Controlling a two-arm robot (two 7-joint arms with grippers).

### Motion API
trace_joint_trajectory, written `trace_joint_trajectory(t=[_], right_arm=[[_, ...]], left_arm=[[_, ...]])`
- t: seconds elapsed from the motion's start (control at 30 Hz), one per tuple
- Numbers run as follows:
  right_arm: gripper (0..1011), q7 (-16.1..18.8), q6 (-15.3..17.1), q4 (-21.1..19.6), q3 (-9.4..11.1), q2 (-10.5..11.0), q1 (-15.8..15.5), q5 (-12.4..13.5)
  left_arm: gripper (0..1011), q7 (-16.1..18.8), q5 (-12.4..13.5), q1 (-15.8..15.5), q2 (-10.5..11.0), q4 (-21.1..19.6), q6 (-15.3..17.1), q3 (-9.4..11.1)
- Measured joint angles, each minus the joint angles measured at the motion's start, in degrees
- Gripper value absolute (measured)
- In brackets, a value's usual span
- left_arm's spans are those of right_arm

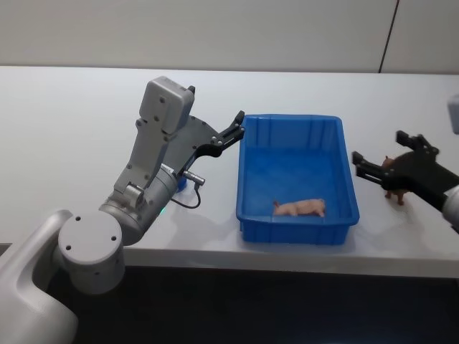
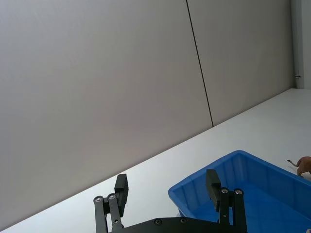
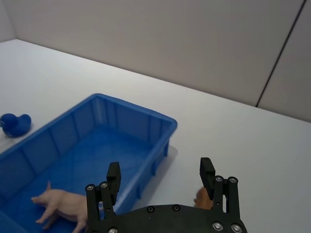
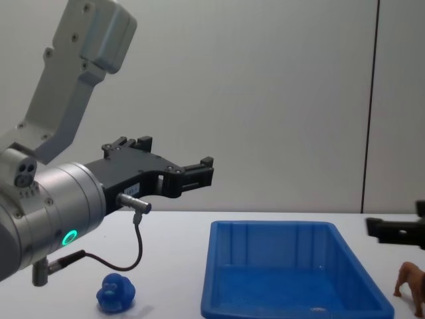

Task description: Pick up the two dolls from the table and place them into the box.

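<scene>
Toys like these look like light, hard plastic. No crushing worry, but both are small and smooth enough to squirt out of a sloppy pinch.

The small brown four-legged animal figurine (image 1: pixel 395 192) I'd take across the body, flank to flank, not by the skinny legs. It stands on the flat white table (image 1: pixel 72 129) right under the right gripper (image 1: pixel 357 165), nearer its palm than its fingertips. That gripper is spread wide with nothing in it.

The small blue rounded duck-shaped toy (image 4: pixel 116 292) sits well below the left gripper (image 1: pixel 239 125), back under its wrist. I'd grab it round the fat body. That gripper is also wide open and empty, hovering just beside the rim of the shallow bright blue plastic box (image 1: pixel 290 117). A pink pig figurine (image 1: pixel 301 208) already lies inside the box.
</scene>
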Motion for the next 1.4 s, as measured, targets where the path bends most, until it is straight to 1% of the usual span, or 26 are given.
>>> trace_joint_trajectory(t=[0.1,0.3,0.5,0.7,1.07,1.1,1.13,1.23,1.3,1.4], right_arm=[[1001,-0.9,0.2,-0.1,0.7,0.9,-0.9,0.6],[1001,-1.8,0.6,0.4,1.5,2.0,-1.7,1.1],[1001,-2.0,1.0,2.1,1.6,2.3,-1.5,0.7],[1001,-1.8,1.4,4.9,1.3,1.8,-0.4,-0.4],[999,-0.4,1.3,10.6,-0.3,-0.4,2.9,-2.5],[964,-0.4,1.3,10.9,-0.4,-0.5,3.1,-2.7],[964,-0.3,1.3,11.2,-0.5,-0.6,3.3,-2.8],[880,-0.2,1.2,12.3,-0.8,-1.1,4.0,-3.3],[855,-0.1,1.2,13.0,-1.0,-1.4,4.4,-3.6],[744,-0.2,1.2,13.6,-1.2,-1.7,4.9,-4.1]], left_arm=[[1001,0.0,0.0,0.0,0.0,0.0,0.0,0.0],[1001,0.0,0.0,0.0,0.0,0.0,0.0,0.0],[1001,0.0,0.0,0.0,0.0,0.0,0.0,0.0],[1001,0.0,0.0,0.0,0.0,0.0,0.0,0.0],[1001,0.0,0.0,0.0,0.0,0.0,0.0,0.0],[1001,0.0,0.0,0.0,0.0,0.0,0.0,0.0],[1001,0.0,0.0,0.0,0.0,0.0,0.0,0.0],[1001,0.0,0.0,0.0,0.0,0.0,0.0,0.0],[1001,0.0,0.0,0.0,0.0,0.0,0.0,0.0],[1001,0.0,0.0,0.0,0.0,0.0,0.0,0.0]])
